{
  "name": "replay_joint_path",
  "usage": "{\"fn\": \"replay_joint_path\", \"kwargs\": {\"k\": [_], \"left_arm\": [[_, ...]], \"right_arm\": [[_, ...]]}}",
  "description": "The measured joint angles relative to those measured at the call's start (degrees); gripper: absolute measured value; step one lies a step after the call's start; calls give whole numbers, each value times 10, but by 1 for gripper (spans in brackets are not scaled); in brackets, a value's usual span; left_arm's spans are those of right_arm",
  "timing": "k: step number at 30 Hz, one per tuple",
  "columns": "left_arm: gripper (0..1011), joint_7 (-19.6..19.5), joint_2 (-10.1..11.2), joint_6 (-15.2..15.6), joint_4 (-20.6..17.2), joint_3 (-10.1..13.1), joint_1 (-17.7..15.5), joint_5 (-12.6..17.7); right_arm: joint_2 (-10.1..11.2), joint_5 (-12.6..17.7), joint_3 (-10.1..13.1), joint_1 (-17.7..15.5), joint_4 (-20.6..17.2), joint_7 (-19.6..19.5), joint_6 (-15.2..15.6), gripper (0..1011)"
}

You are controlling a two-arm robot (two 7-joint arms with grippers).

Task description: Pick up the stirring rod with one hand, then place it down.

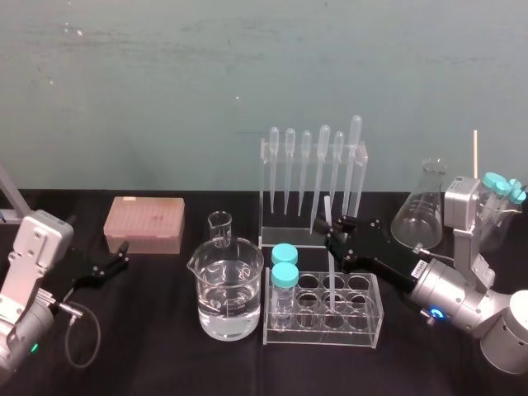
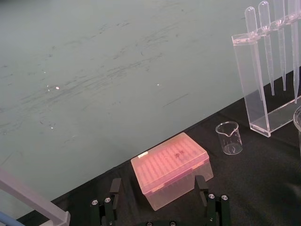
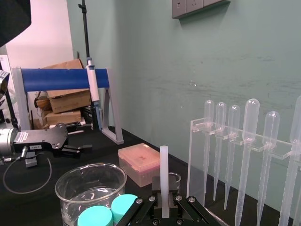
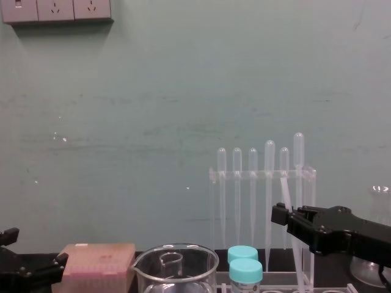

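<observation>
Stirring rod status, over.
Right gripper shut on stirring rod, near upright, lower end at tube rack. Left gripper open, parked by pink box. Pipette rack behind.

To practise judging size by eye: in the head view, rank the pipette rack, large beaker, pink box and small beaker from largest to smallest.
1. Pipette rack
2. Large beaker
3. Pink box
4. Small beaker
The large beaker stands nearer the camera than the pink box, so that pair is unsure.

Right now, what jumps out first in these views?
The right gripper is shut on the stirring rod, holding it nearly upright at the test tube rack, before the pipette rack. Beside it stands a water-filled beaker; the left gripper lies open by the pink tip box.
</observation>
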Motion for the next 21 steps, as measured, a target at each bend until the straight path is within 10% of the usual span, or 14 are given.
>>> {"fn": "replay_joint_path", "kwargs": {"k": [8, 21], "left_arm": [[1000, 0, 0, 0, 0, 0, 0, 0], [1000, 0, 0, 0, 0, 0, 0, 0]], "right_arm": [[0, 0, 0, 0, 0, -1, 0, 110], [1, 1, 0, 0, -1, -1, 0, 501]]}}
